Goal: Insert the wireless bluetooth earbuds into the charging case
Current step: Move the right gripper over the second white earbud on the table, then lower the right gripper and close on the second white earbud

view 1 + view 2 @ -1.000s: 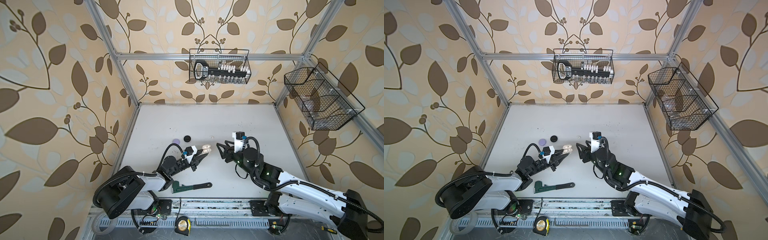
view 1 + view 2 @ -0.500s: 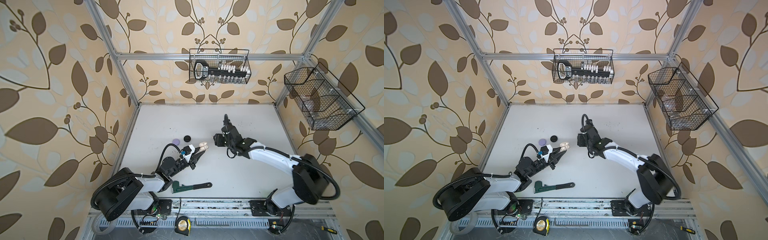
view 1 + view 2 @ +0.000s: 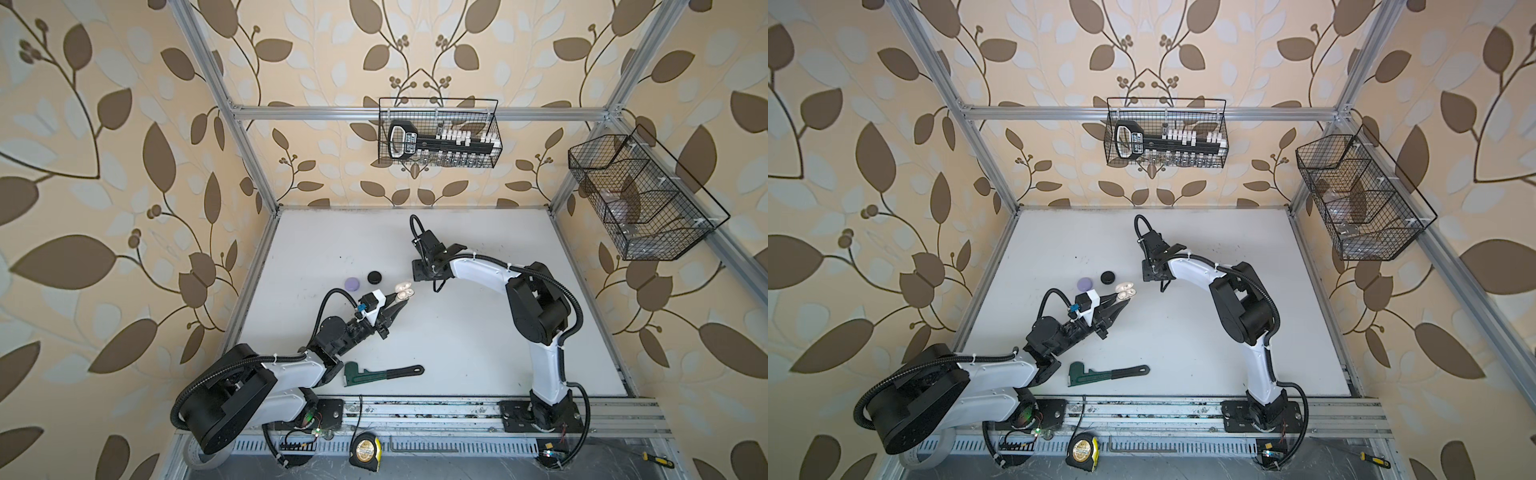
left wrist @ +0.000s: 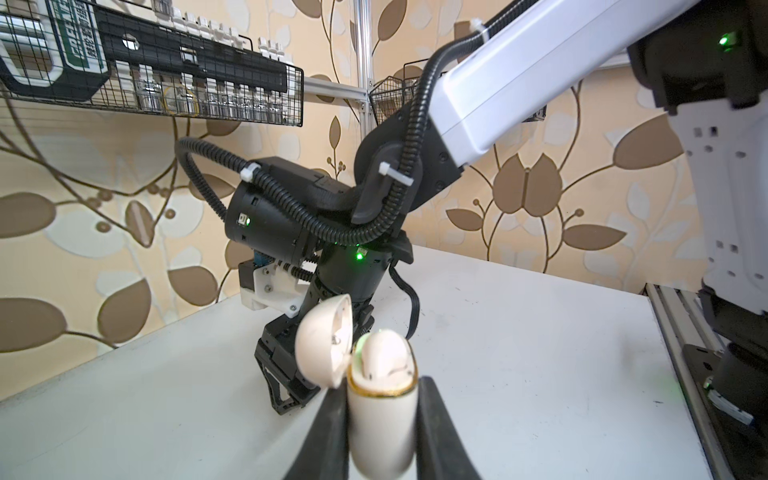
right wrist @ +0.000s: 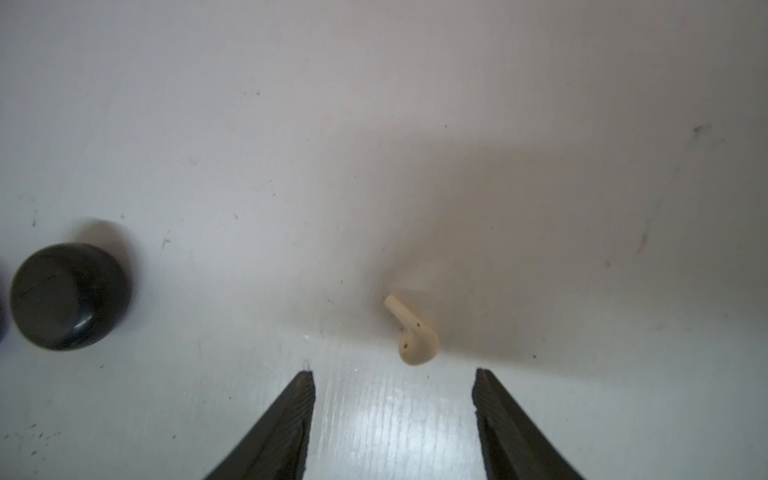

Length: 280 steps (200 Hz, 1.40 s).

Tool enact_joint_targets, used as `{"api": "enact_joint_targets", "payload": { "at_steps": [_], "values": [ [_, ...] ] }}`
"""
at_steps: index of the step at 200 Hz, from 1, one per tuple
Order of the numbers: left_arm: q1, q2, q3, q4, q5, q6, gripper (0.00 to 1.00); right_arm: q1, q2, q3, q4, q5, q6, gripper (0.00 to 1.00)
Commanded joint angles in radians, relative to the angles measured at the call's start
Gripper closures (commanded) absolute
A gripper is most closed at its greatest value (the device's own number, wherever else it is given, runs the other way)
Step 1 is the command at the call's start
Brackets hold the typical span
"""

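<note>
Left gripper (image 4: 380,388) clamps the open cream plastic charging case (image 4: 380,432), one earbud (image 4: 382,353) seated. Right gripper (image 5: 392,374), at the case's two o'clock in both top views, hangs released over the loose cream stemmed earbud (image 5: 413,332). The next move should be a descent and a centred pinch.

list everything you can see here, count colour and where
charging case: 1, white, lid open, in left gripper
seated earbud: 1, white, inside charging case
loose earbud: 1, cream, on table
black case: 1, black, shut, on table
lilac case: 1, lilac, shut, beside black case
pipe wrench: 1, green and black, table front
wire baskets: 2, black, back and right walls
tape measure: 1, yellow-black, front rail
table: 1, white
left gripper: 1, black, shut on charging case
right gripper: 1, black, open, by loose earbud
</note>
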Motion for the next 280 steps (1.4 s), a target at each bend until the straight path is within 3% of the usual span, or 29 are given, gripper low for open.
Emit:
{"api": "enact_joint_targets", "payload": {
  "at_steps": [1, 58, 157, 209, 280],
  "values": [
    [-0.003, -0.027, 0.000, 0.032, -0.003, 0.024, 1.00, -0.014, 0.054, 0.031, -0.068, 0.014, -0.035, 0.40],
    [-0.003, -0.018, 0.000, 0.033, -0.007, 0.031, 1.00, -0.019, 0.124, 0.063, -0.086, -0.006, -0.055, 0.54],
    [-0.004, -0.008, 0.002, 0.046, 0.001, 0.024, 1.00, -0.018, 0.081, 0.000, -0.067, -0.005, -0.049, 0.78],
    [-0.003, -0.014, 0.000, 0.045, 0.002, 0.023, 1.00, -0.019, 0.025, -0.049, -0.054, 0.029, -0.039, 0.82],
    [-0.004, -0.021, -0.002, 0.047, 0.004, 0.019, 1.00, -0.018, -0.134, -0.213, -0.020, -0.029, -0.032, 0.84]
  ]
}}
